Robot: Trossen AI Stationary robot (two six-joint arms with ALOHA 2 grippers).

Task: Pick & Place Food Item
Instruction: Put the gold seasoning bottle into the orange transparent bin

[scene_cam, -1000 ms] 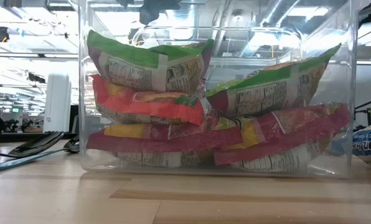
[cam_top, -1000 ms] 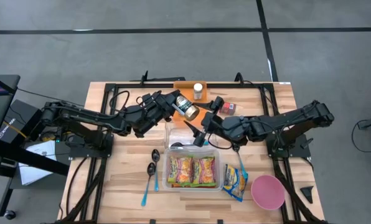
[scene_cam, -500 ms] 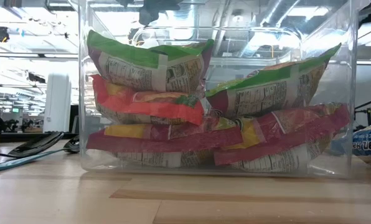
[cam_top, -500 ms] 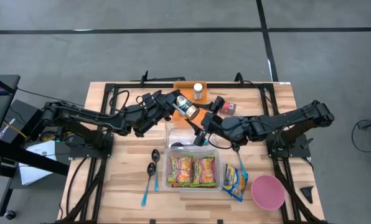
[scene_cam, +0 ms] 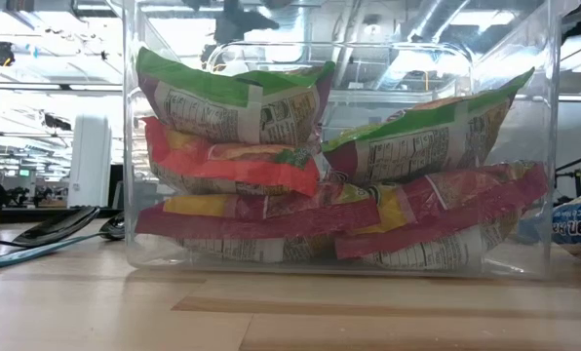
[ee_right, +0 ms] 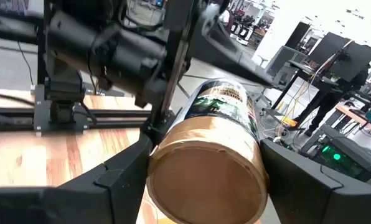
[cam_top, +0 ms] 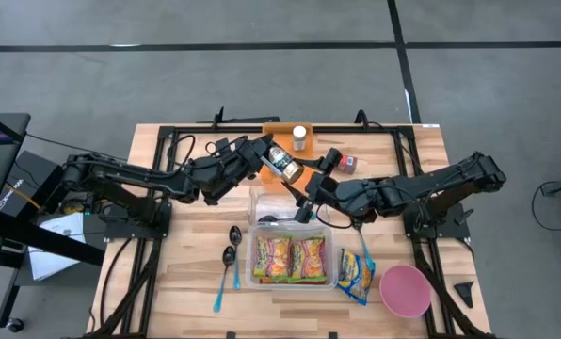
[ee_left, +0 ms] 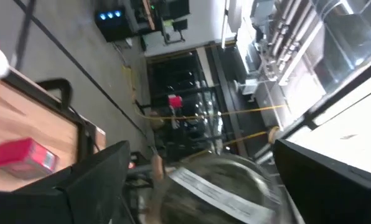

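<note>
Above the far middle of the wooden slatted table (cam_top: 177, 282), the cylindrical brown-lidded spice jar (cam_top: 282, 164) hangs tilted. Right gripper (cam_top: 296, 191) clamps its lid end from both sides. Left gripper (cam_top: 266, 155) spread wide beside the jar's base, fingers apart from it.

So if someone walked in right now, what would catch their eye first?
The jar hanging in mid-air between both arms at the table's far middle: the right pincer is clamped round its brown end and the left pincer stands open at its other end. Next, the clear container stacked with bright snack packets near the front.
</note>
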